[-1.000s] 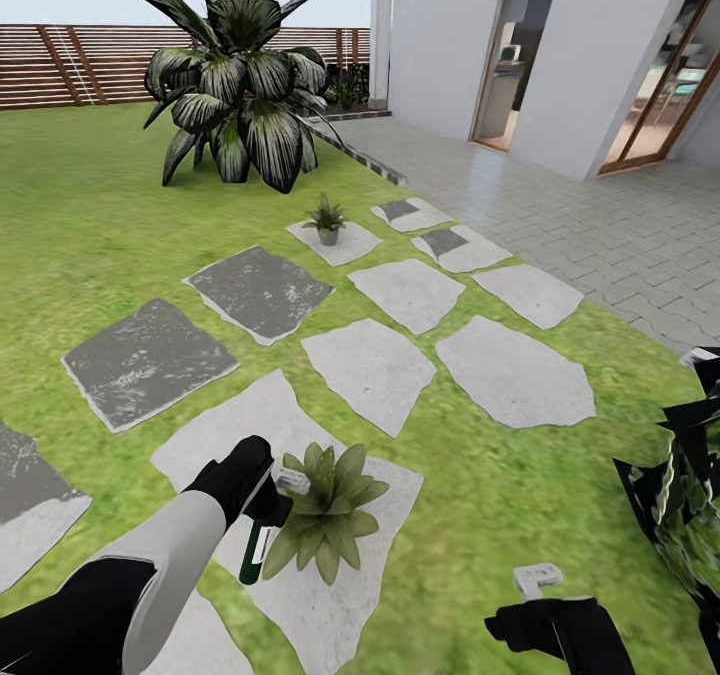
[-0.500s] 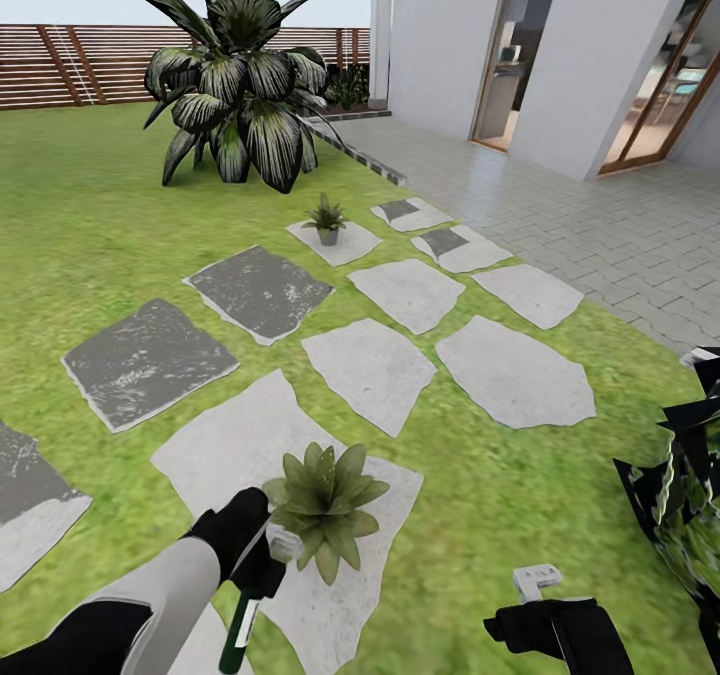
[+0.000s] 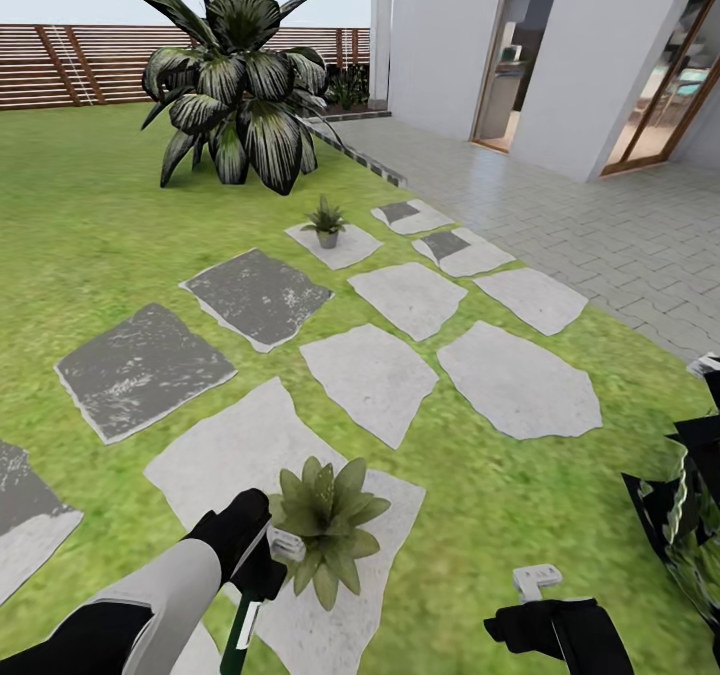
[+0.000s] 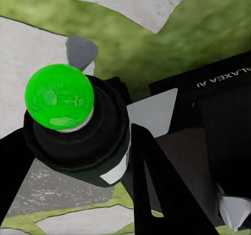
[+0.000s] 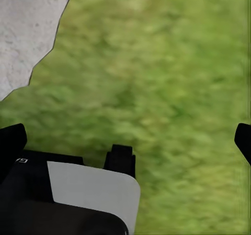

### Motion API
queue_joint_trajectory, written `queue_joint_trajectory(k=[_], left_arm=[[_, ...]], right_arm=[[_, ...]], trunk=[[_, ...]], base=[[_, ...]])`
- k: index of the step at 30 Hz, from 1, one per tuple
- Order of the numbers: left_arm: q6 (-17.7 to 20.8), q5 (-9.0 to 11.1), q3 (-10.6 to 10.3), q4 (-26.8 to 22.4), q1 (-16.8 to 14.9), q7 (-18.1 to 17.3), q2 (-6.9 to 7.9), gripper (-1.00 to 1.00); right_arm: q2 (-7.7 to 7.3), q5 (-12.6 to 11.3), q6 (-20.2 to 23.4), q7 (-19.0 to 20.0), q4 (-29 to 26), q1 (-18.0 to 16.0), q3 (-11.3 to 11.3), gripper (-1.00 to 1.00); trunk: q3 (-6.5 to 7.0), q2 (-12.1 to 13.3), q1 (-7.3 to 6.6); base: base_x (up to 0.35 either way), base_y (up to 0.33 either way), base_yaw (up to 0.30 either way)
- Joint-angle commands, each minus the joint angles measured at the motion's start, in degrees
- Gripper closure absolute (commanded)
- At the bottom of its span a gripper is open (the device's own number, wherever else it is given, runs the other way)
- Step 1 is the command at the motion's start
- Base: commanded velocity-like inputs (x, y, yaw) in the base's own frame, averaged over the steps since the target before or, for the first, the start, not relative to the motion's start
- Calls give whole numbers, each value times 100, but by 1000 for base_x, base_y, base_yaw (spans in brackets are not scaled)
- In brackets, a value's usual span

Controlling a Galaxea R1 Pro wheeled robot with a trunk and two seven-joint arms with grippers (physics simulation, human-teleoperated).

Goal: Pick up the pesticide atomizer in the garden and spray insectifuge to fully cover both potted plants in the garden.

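Your left end effector (image 3: 262,555) is clamped around the pesticide atomizer (image 3: 238,635), which hangs tilted at the near left, the gripper's own pale piece beside the near potted plant's (image 3: 325,515) leaves. That plant sits on a white stepping stone (image 3: 215,450). The second potted plant (image 3: 326,221) stands far off, on another stone before the big palm (image 3: 235,80). Your right end effector (image 5: 125,141) hangs over lawn (image 5: 157,62), fingers spread wide, holding nothing.

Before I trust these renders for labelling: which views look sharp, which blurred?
Head view: sharp, flat even light, near plant crisp. Left wrist view: bottle close and soft-edged. Right wrist view: grass smeared, no detail.
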Motion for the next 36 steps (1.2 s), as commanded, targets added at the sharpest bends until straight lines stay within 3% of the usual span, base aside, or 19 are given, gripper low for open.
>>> queue_joint_trajectory(k=[1,17,21,28,36], left_arm=[[17,-38,-33,-9,-1,-52,2,100],[17,-36,-24,-9,-1,-52,-7,100],[20,-33,-16,-9,25,-52,-83,100],[20,-24,-16,-9,43,-60,-92,100],[24,-32,-56,-1,43,-56,-87,100]], right_arm=[[6,59,12,59,-8,-4,-16,-100],[9,59,12,56,-8,-4,-16,-100],[7,60,12,62,-7,-4,-16,-100],[6,66,13,57,-5,-4,-16,-100],[6,68,13,64,1,-4,-16,-100]], trunk=[[-4,-2,0],[-4,-2,0],[-4,-2,0],[-4,-2,0],[-4,-2,0]], base=[[19,0,0],[74,-46,0],[0,0,0],[0,0,-2],[0,0,-229]])
